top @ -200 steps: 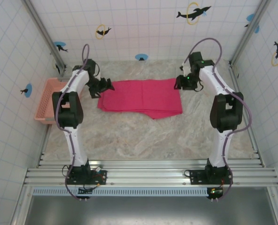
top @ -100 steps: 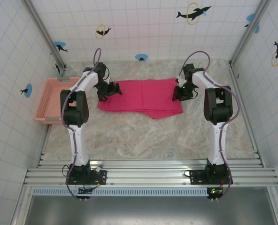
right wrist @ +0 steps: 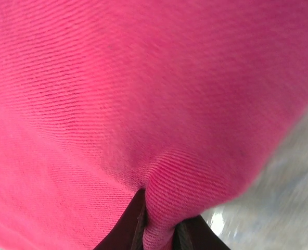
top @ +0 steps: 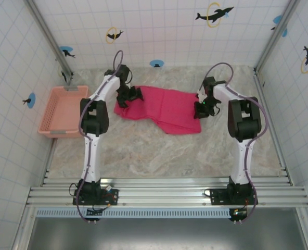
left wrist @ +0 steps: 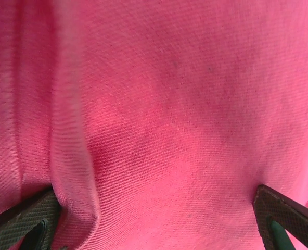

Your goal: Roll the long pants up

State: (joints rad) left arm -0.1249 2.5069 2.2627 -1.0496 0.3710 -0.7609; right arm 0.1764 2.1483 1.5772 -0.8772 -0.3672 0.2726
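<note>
Though the right gripper (right wrist: 159,229) pinches a fold of the long pants (top: 164,107) and the left gripper (left wrist: 154,219) stands spread wide, no roll has formed yet.

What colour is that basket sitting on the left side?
Pale salmon pink; the basket shows best in the top external view.

Top external: high and behind, facing the far wall (top: 159,36), whole table (top: 143,151) in frame. 2 wrist cams look down almost against the long pants (top: 164,107), 1 at each end. All 3 views share that fabric.
</note>
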